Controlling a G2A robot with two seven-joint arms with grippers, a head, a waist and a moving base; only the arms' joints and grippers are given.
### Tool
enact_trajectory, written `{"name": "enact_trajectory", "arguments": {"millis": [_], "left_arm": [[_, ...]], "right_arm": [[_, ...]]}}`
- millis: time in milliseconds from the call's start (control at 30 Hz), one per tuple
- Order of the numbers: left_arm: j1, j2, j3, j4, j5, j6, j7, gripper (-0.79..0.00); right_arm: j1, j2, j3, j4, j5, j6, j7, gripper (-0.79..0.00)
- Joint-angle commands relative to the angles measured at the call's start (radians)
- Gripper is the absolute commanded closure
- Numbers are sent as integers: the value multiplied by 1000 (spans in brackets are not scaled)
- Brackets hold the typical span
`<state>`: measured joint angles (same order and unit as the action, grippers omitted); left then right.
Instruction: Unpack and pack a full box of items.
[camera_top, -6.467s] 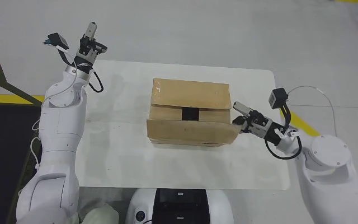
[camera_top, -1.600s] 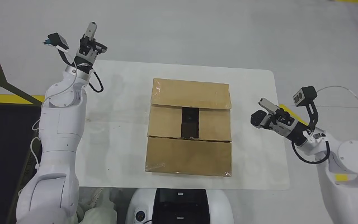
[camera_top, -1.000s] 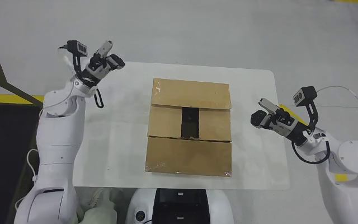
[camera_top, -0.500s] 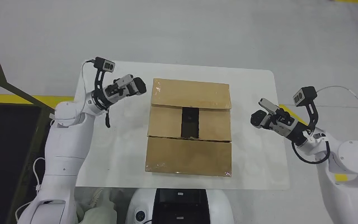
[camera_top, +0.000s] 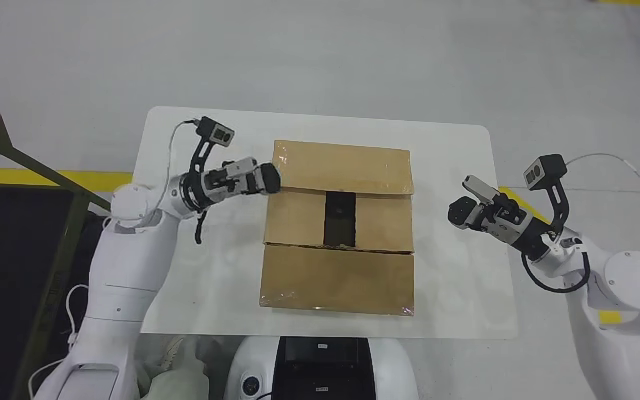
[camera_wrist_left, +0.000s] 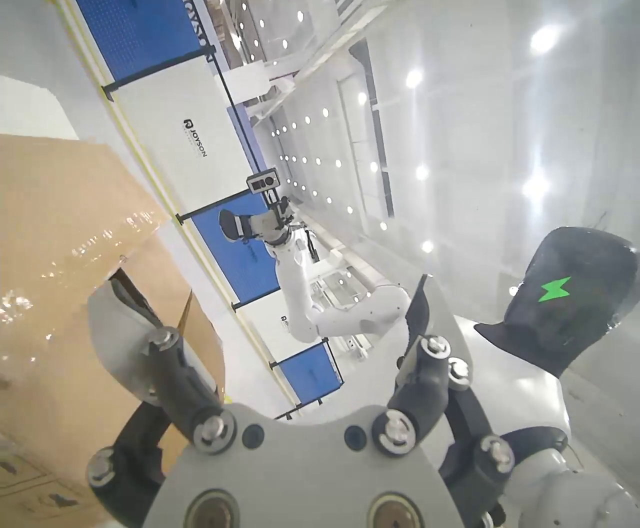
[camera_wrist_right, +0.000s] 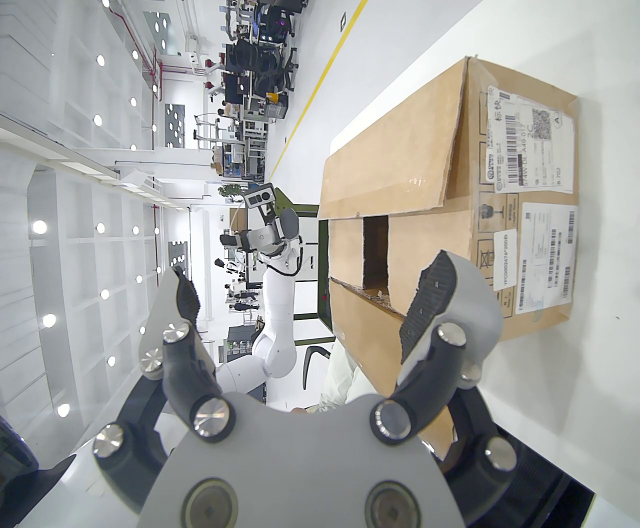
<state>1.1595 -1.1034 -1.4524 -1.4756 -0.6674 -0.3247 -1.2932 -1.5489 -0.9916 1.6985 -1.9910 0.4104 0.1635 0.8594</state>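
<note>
Box (camera_top: 340, 272), single, on one table (camera_top: 455, 170)

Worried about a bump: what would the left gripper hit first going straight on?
Probably the cardboard box, at its side; the left gripper looks almost against it, though depth is unclear.

The top camera sits above the arms and looks straight down from well off, taking in nearly the whole tabletop (camera_top: 460, 290) with the box (camera_top: 340, 280) at its middle. The left wrist camera, just behind the left gripper (camera_wrist_left: 267, 300), is close by the box's far left corner and faces across to the right arm (camera_wrist_left: 295, 290). The right wrist camera, behind the right gripper (camera_wrist_right: 310, 272), looks from the tabletop's right edge over the box to the left arm (camera_wrist_right: 275, 300). All three views share the box.
</note>
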Motion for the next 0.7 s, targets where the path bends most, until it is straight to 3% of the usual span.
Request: {"name": "enact_trajectory", "arguments": {"millis": [0,467,667], "left_arm": [[3,0,16,5,24,-4,-4,-785],[-15,10,75,81,83,52,-119,-785],[-15,16,68,101,89,46,-102,-785]], "right_arm": [[0,0,0,0,0,0,0,-785],[0,0,0,0,0,0,0,-785],[0,0,0,0,0,0,0,-785]]}}
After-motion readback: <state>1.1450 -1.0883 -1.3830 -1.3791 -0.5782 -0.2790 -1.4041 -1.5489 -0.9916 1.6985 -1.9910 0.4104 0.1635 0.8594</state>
